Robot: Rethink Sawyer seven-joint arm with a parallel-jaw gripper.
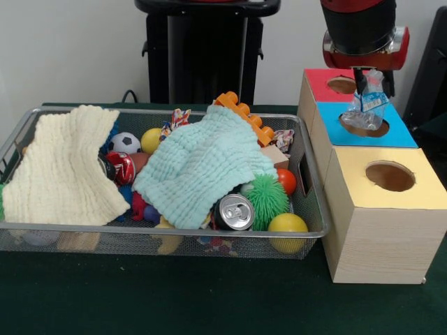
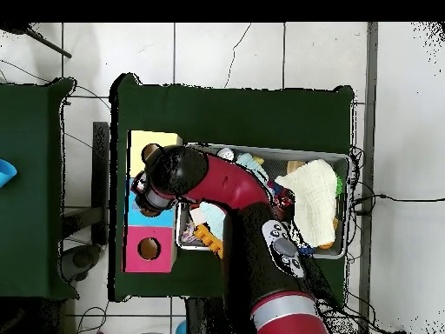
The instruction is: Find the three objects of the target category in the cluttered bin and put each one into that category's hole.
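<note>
The gripper [image 1: 368,87] hangs directly over the hole in the blue-topped box [image 1: 401,132], clamped on a crumpled clear plastic bottle [image 1: 367,106] whose lower end sits at the hole's rim. Beside the row of boxes — red-topped [image 1: 318,82], blue-topped, yellow-topped [image 1: 426,183] — stands the wire bin [image 1: 318,209], holding a cream cloth [image 1: 66,164], a mint cloth [image 1: 202,164], a drink can [image 1: 235,211], a green spiky ball [image 1: 267,197] and a yellow ball [image 1: 288,225].
</note>
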